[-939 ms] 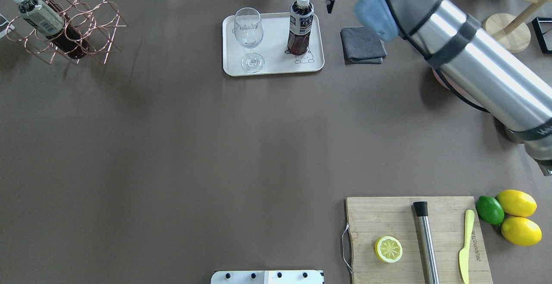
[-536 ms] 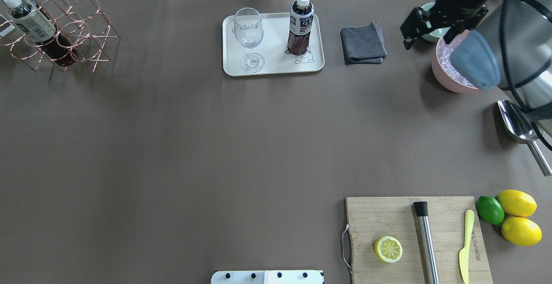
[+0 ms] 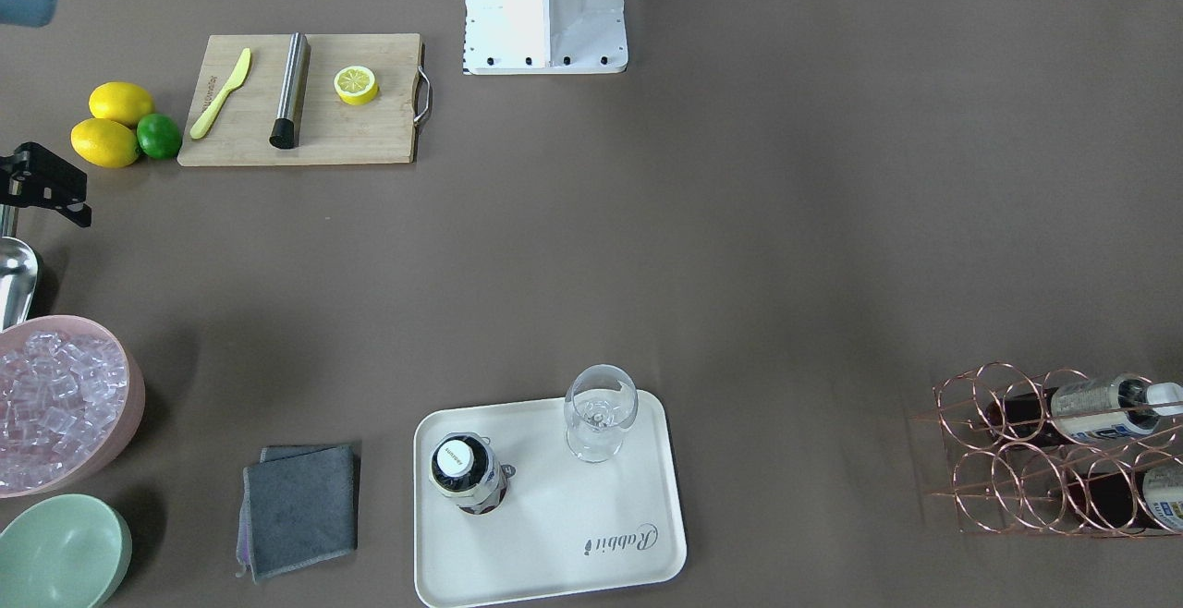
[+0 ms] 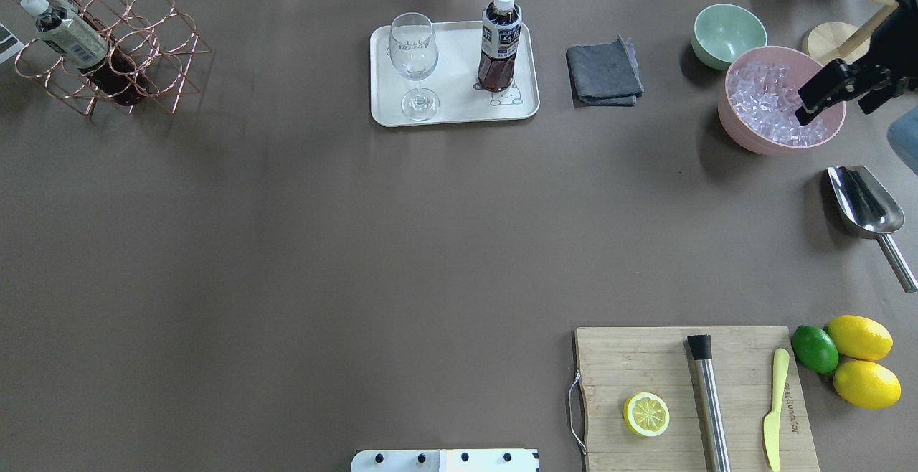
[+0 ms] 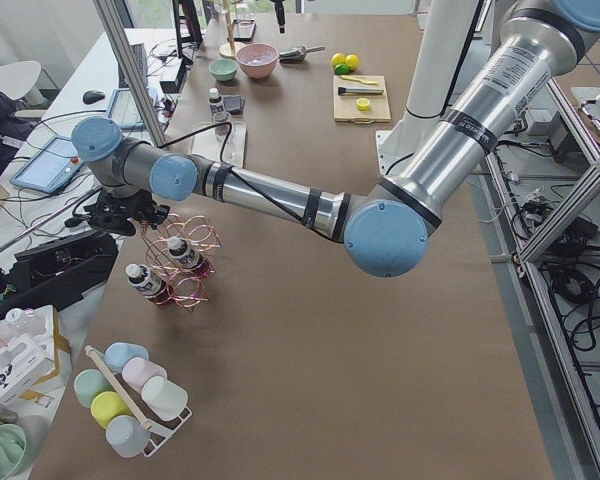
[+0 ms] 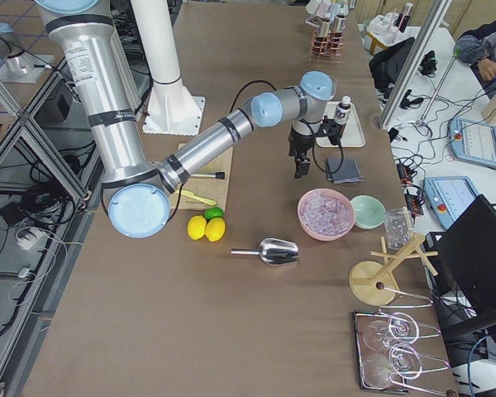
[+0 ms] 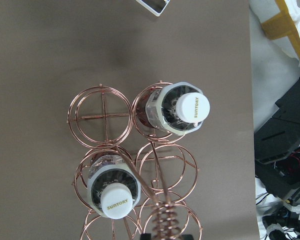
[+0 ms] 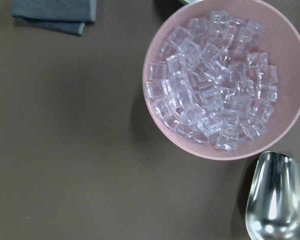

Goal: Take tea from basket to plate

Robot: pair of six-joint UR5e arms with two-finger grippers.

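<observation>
One tea bottle (image 4: 500, 45) is standing upright on the plate (image 4: 459, 112), cap up, in the corner with the little bear drawing. A wine glass (image 4: 414, 63) shares the plate with it, close by but not touching. Neither hand is anywhere near that bottle. It sits well apart from both, roughly between them on the far side of the worktop (image 4: 358, 242).

The left hand (image 5: 130, 213) hangs right above the basket (image 5: 185, 270). It only shows in the side view, but its fingers are slightly apart. Straight below it, in its wrist view, are two more bottles (image 7: 182, 107). Their white caps point up at the camera, and each sits in its own ring cell, diagonal to one another.

The right hand (image 4: 835, 102) is up over bare worktop beside the pink bowl (image 4: 742, 138) full of ice cubes (image 4: 764, 92). Its fingers look spread apart with nothing between them. A metal scoop (image 4: 864, 203) lies on the worktop just beside the bowl, and a folded grey cloth (image 4: 604, 74) sits between that hand and the plate
</observation>
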